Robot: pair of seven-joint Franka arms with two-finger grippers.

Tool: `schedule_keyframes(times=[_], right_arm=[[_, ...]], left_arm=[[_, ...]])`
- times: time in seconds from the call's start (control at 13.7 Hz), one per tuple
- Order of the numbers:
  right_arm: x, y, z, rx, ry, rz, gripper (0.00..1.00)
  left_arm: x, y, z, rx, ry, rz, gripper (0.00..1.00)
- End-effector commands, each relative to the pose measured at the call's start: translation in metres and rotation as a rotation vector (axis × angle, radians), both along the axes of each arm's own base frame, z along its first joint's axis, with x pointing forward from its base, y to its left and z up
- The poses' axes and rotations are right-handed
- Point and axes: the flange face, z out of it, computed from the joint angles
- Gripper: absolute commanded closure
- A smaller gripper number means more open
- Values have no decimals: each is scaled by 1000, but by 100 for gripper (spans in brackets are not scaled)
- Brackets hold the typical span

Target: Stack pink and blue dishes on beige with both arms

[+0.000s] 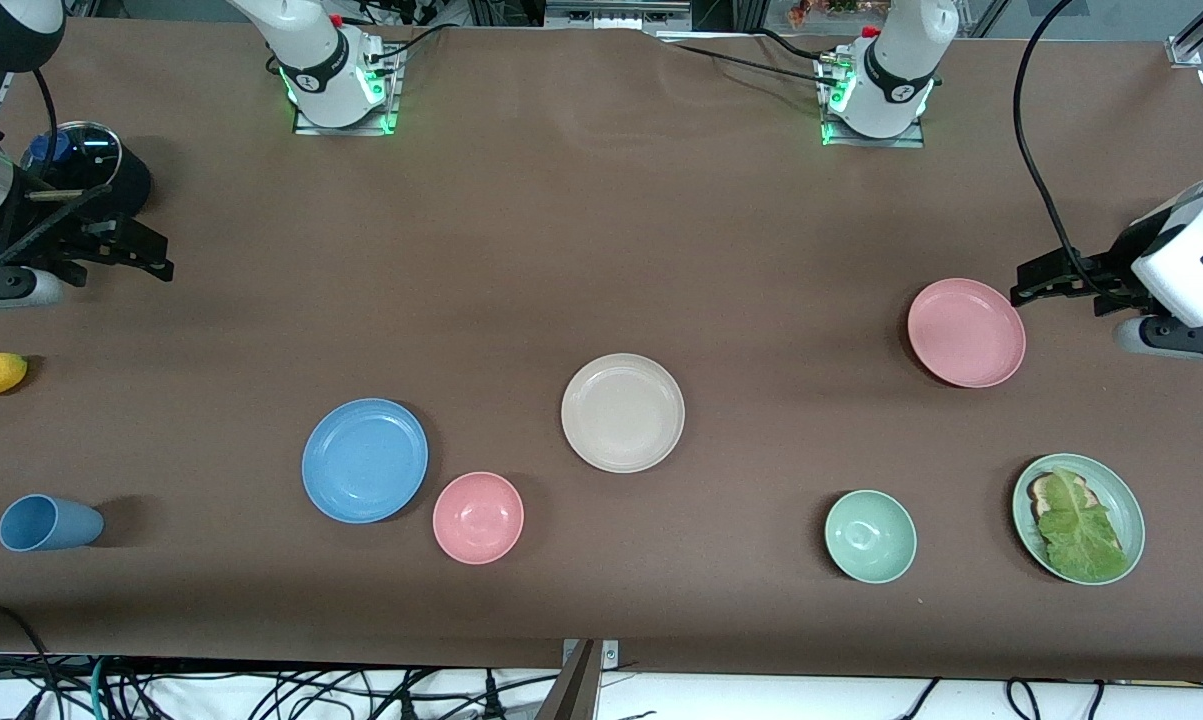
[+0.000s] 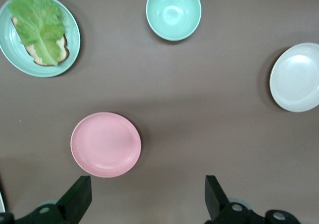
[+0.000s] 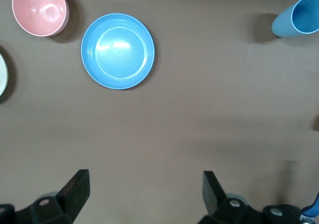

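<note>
Pink plate (image 1: pixel 966 332) sits at three o'clock from your beige plate (image 1: pixel 622 412), blue plate (image 1: pixel 364 460) at eight. Left gripper (image 2: pixel 147 196) and right gripper (image 3: pixel 144 194) hover spread wide, holding nothing.

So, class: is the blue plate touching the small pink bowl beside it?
Apart. The right wrist view shows it best: a strip of bare brown table separates the blue plate from the pink bowl. In the front view they sit close, rims nearly meeting.
</note>
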Motion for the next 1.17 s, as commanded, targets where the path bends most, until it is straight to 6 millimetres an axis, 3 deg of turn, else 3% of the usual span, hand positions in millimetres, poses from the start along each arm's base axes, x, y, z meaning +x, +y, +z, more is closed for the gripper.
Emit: schedule_keyframes(times=[0.0, 0.22, 0.44, 0.8, 1.1], right_arm=[[4, -2, 4, 3, -7, -11, 0], [4, -2, 5, 4, -8, -11, 0], [4, -2, 5, 4, -8, -11, 0], [4, -2, 4, 4, -6, -11, 0], [4, -2, 5, 4, -8, -11, 0]], left_arm=[[25, 0, -21, -13, -31, -11, 0], [35, 2, -57, -17, 24, -9, 0], [46, 8, -107, -10, 103, 2, 0], [31, 58, -176, -32, 186, 50, 0], [-4, 131, -226, -156, 137, -19, 0]])
